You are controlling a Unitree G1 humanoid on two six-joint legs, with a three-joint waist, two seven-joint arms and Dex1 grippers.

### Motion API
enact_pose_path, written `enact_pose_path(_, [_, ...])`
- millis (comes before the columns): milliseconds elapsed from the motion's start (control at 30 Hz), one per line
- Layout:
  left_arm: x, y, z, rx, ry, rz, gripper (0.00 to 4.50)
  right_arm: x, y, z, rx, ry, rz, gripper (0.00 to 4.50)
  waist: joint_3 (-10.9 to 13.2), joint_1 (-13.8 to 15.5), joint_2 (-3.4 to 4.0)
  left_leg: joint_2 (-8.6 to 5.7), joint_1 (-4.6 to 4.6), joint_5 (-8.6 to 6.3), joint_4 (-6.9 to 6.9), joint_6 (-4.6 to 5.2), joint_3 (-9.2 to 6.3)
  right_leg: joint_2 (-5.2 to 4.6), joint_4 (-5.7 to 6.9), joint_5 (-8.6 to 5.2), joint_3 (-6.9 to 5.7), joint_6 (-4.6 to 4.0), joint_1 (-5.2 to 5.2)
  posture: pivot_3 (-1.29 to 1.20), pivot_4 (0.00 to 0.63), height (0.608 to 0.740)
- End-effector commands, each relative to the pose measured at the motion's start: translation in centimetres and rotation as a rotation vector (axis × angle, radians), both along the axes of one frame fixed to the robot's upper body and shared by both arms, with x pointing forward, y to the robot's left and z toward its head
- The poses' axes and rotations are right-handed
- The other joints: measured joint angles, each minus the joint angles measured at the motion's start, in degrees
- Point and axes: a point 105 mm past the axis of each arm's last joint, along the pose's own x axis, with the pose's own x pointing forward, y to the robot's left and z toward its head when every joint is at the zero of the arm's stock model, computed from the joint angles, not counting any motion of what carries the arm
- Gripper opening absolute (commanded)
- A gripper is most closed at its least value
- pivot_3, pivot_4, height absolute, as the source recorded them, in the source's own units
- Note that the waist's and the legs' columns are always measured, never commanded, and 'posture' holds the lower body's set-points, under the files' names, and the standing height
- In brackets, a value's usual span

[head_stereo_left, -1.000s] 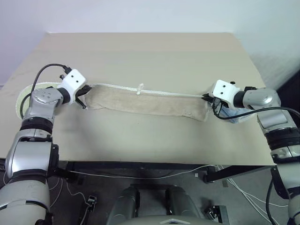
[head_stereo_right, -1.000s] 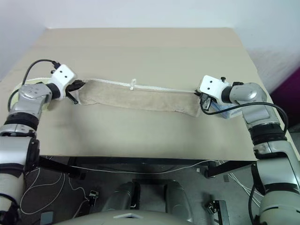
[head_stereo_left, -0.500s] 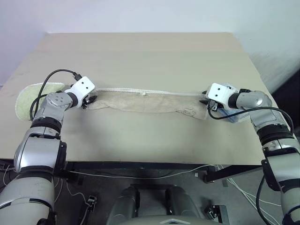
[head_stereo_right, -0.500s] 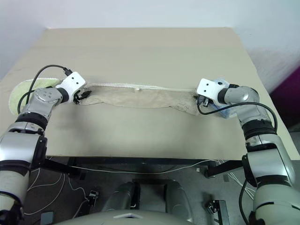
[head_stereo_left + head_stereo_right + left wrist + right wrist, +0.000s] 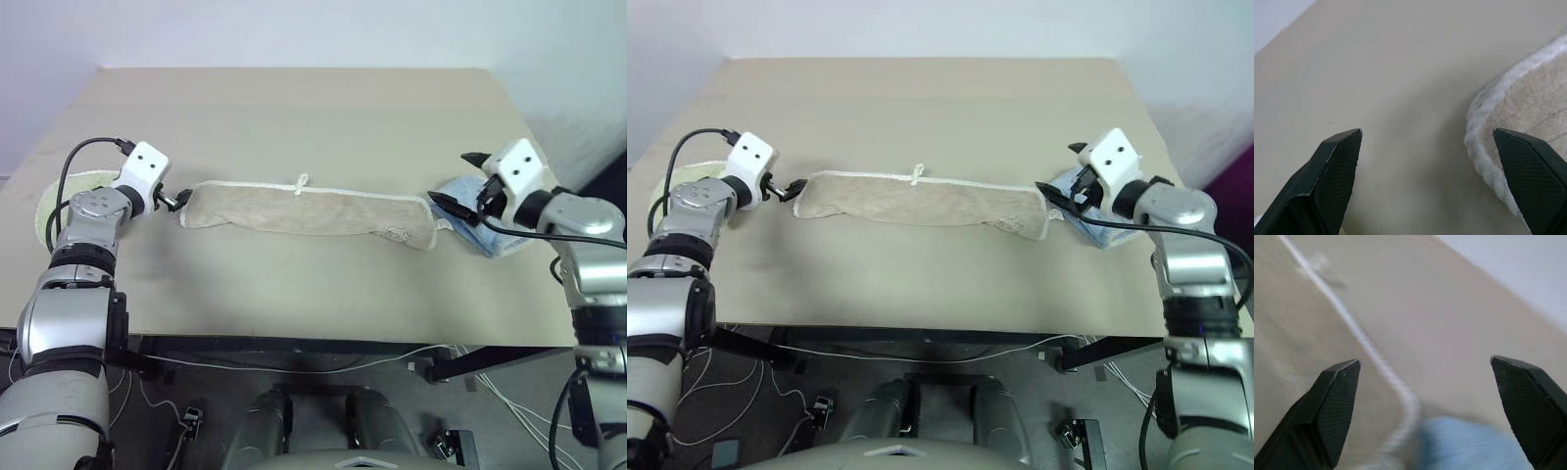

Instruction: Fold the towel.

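Note:
The towel [image 5: 309, 211] lies on the table as a long, narrow beige strip, folded lengthwise, with its white corded edge and small loop [image 5: 301, 183] along the far side. A small embroidered mark [image 5: 397, 233] sits near its right end. My left gripper [image 5: 172, 199] stands open just off the strip's left end; in the left wrist view that towel end [image 5: 1518, 127] lies beside one finger, and nothing is between the fingers. My right gripper [image 5: 456, 178] hangs open and lifted just beyond the right end, holding nothing.
A light blue folded towel [image 5: 490, 233] lies under my right gripper at the table's right edge. At the left edge a light green towel [image 5: 51, 204] sits behind my left arm. The tan table [image 5: 294, 108] stretches bare beyond the strip.
Both grippers opened and let go of the towel's ends, and the strip settled flat. My right gripper rolled, rose and drew back off the right end. My left gripper shifted slightly outward.

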Motion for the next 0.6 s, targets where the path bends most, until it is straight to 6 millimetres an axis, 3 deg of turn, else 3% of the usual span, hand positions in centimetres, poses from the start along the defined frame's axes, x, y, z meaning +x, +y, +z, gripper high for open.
enact_pose_path(33, [-0.2,-0.4,4.0,-0.055,-0.143,-0.076,4.5,-2.4,1.6,-0.2,0.397,0.221,-0.025,4.47,0.0,0.0,-0.03,0.02,-0.01,0.01,-0.01,-0.01,-0.01,0.0,0.01,0.0,0.0,-0.01,0.0,0.0,0.15,0.74])
enact_pose_path(200, [-1.1,-2.5,5.7,-0.146,-0.194,-0.247,4.5,-4.4,2.8,-4.2,0.686,0.487,-0.116,4.47,0.0,0.1,-0.03,-0.04,-0.01,0.01,-0.04,-0.02,0.0,-0.04,0.09,0.0,0.02,-0.01,-0.05,0.0,0.15,0.74])
enact_pose_path(333, [-2.6,-6.0,4.6,-0.144,-0.126,-0.482,4.5,-5.4,3.5,-6.8,0.8,0.644,-0.179,4.47,0.0,0.0,0.0,-0.05,0.0,0.01,-0.05,-0.02,0.03,-0.05,0.2,0.0,0.05,-0.01,-0.1,0.0,0.15,0.74])
enact_pose_path(467, [-4.7,-8.7,3.2,-0.131,-0.056,-0.659,4.5,-4.9,3.2,-7.7,0.905,0.695,-0.285,4.47,0.0,-0.2,0.01,-0.04,0.01,0.02,-0.05,-0.02,0.05,-0.04,0.21,0.0,0.08,-0.01,-0.12,0.0,0.15,0.74])
enact_pose_path(600, [-6.0,-9.9,2.0,-0.123,0.0,-0.721,4.5,-4.2,2.7,-8.0,1.013,0.75,-0.379,4.47,0.0,-0.5,0.01,0.0,0.02,0.03,-0.08,-0.04,0.08,-0.02,0.25,0.0,0.13,-0.01,-0.17,0.0,0.15,0.74])
